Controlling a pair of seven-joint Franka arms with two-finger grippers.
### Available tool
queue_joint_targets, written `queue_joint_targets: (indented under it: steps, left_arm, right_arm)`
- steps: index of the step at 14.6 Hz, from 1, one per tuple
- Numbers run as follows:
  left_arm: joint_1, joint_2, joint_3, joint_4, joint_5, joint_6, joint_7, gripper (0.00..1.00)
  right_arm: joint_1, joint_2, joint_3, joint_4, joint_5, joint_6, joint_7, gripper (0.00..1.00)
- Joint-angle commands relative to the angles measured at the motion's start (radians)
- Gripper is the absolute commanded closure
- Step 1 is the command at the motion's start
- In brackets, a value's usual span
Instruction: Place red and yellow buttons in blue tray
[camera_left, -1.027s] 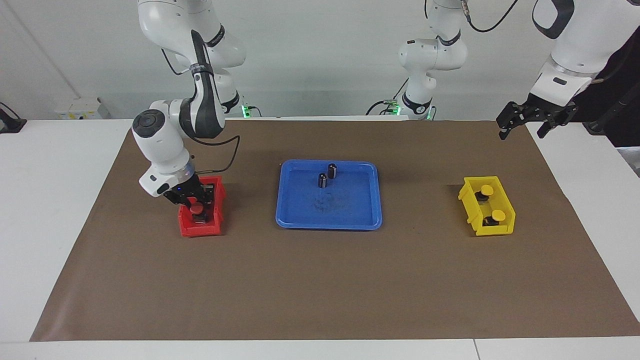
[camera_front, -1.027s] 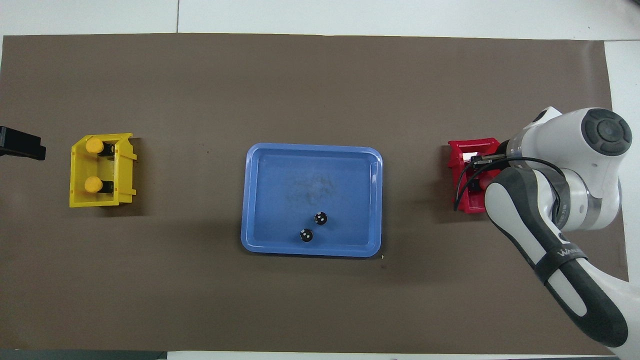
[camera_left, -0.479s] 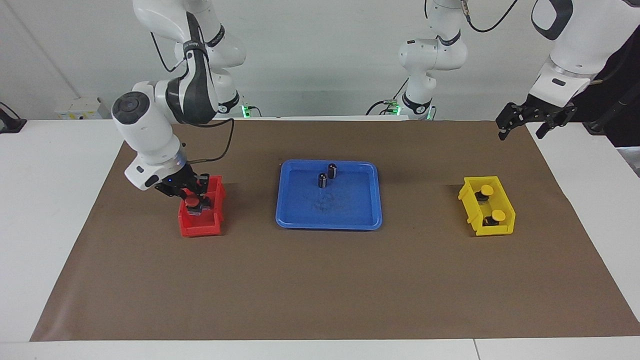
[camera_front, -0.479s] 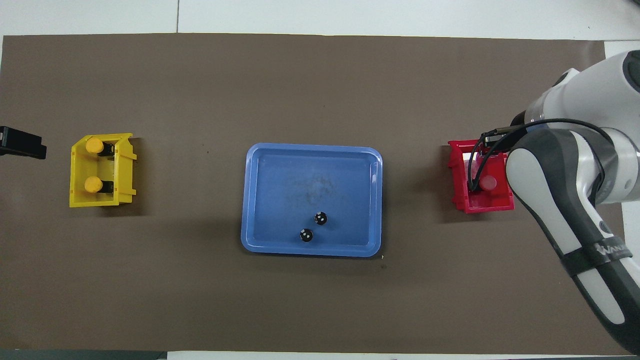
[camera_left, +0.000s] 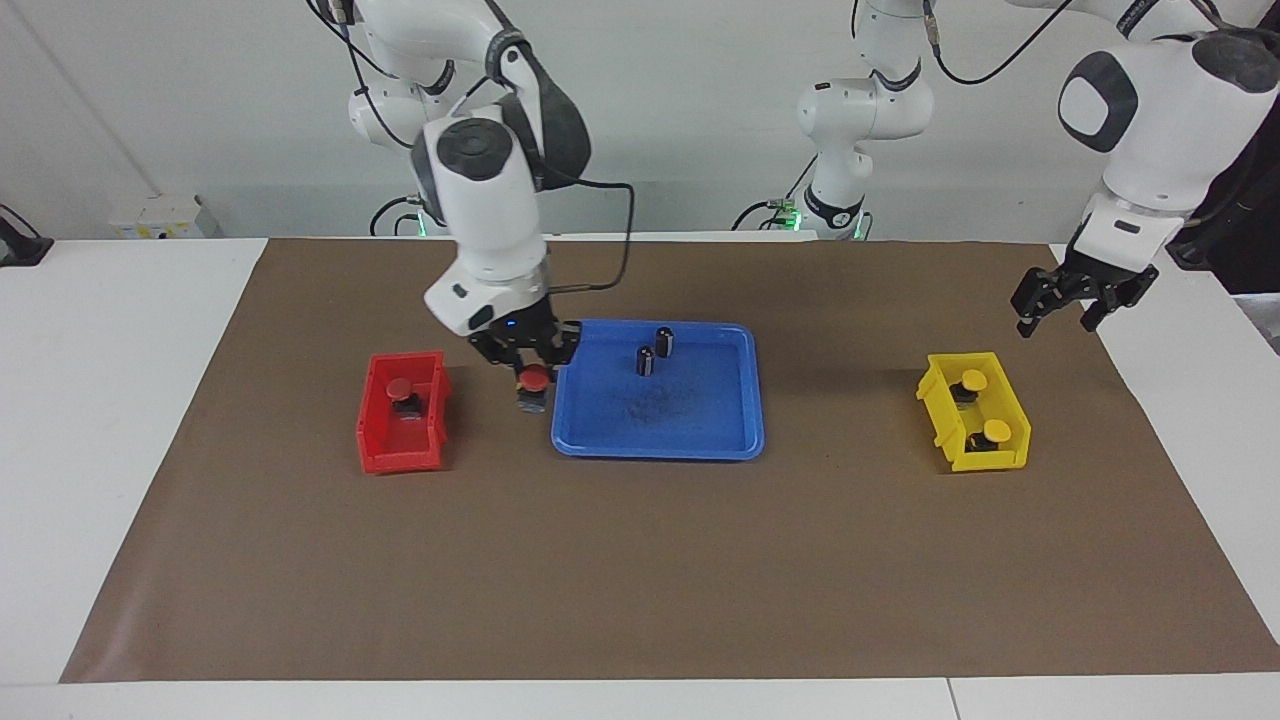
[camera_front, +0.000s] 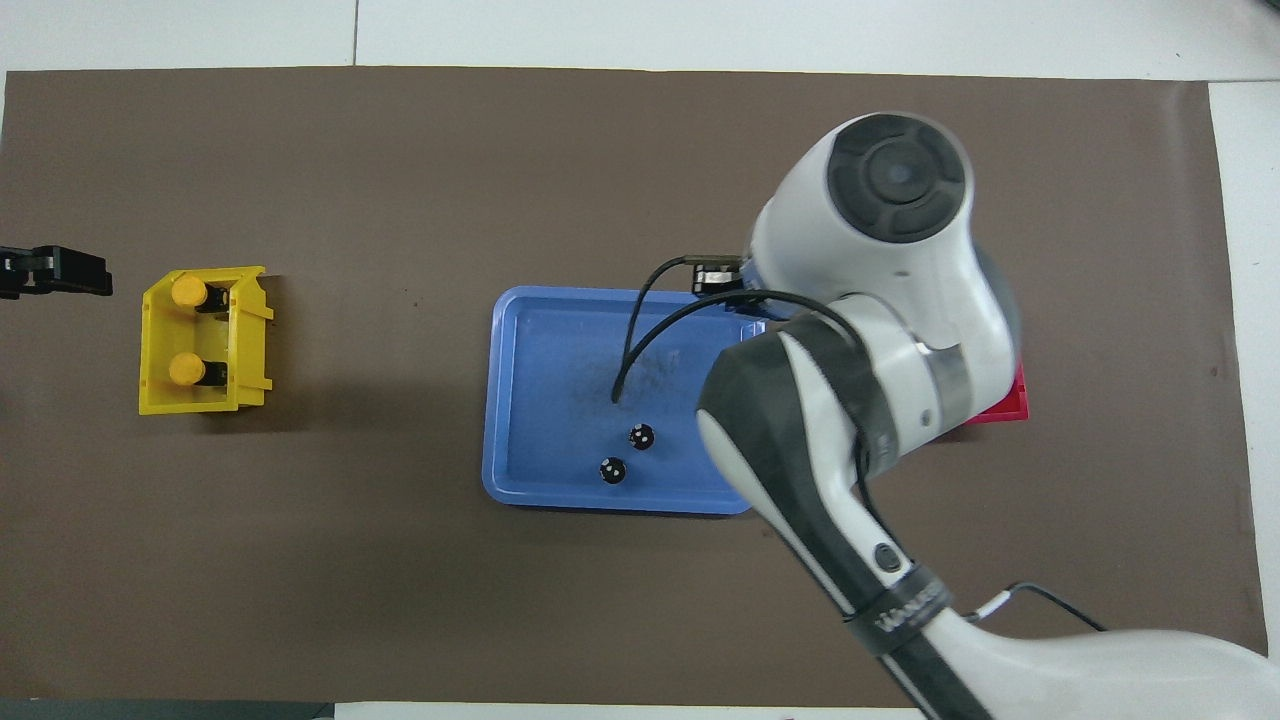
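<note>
Moved since the earlier frames: right arm, swung from the red bin (camera_left: 402, 412) at centre left of the facing view to the nearest edge of the blue tray (camera_left: 700, 420), now carrying one red button (camera_left: 536, 378); left gripper (camera_left: 1084, 300) lowered slightly at upper right, toward the yellow bin (camera_left: 974, 410). Largest first: brown mat (camera_left: 640, 560) filling both views; right arm, descending from top centre-left, wrist near vertical, hiding most of the red bin in the overhead view. Blue tray at frame centre, holding only two dark capless cylinders (camera_left: 655, 352), presumably not task items. Right gripper (camera_left: 528, 362) clamped on the red-capped button, hung just short of the tray rim, probably for a release inside. Left gripper mostly open; nothing seen in it. Remaining red button (camera_left: 401, 392) resting in the red bin; two yellow buttons (camera_left: 985, 408) upright in the yellow bin, none yet delivered.
</note>
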Motion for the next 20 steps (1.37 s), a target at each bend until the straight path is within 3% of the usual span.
queue_joint_targets:
  steps: [1,6,13,14,16,17,18,19,20]
  left_arm:
    - [0.006,0.099,-0.004,0.003,-0.053,0.099,0.007,0.29]
    - [0.021,0.210,-0.004,-0.010,-0.070,0.199,0.013,0.30]
    - [0.021,0.216,-0.004,-0.090,-0.070,0.265,0.020,0.29]
    - [0.020,0.214,-0.004,-0.107,-0.070,0.290,0.018,0.29]
    - [0.015,0.220,-0.004,-0.125,-0.070,0.331,0.018,0.30]
    - [0.012,0.225,-0.004,-0.125,-0.070,0.337,0.017,0.42]
    - [0.012,0.227,-0.004,-0.124,-0.070,0.336,0.015,0.88]
    - [0.017,0.227,-0.004,-0.122,-0.070,0.334,0.017,0.98]
    - [0.020,0.228,-0.004,-0.109,-0.068,0.321,0.017,0.99]
  right_arm:
    - [0.071,0.064,-0.007,0.007,-0.001,0.058,0.121,0.85]
    - [0.102,0.080,-0.006,-0.063,-0.001,0.152,0.133,0.83]
    - [0.126,0.081,-0.006,-0.149,-0.001,0.271,0.133,0.78]
    - [0.126,0.078,-0.006,-0.154,-0.001,0.273,0.133,0.73]
    - [0.120,0.078,-0.007,-0.148,-0.001,0.258,0.127,0.39]
    - [0.115,0.078,-0.009,-0.140,-0.001,0.249,0.127,0.28]
    - [0.103,0.074,-0.010,-0.123,-0.002,0.229,0.126,0.26]
    - [0.083,0.064,-0.013,-0.094,-0.004,0.185,0.121,0.26]
    - [0.057,0.043,-0.015,-0.068,-0.022,0.117,0.106,0.26]
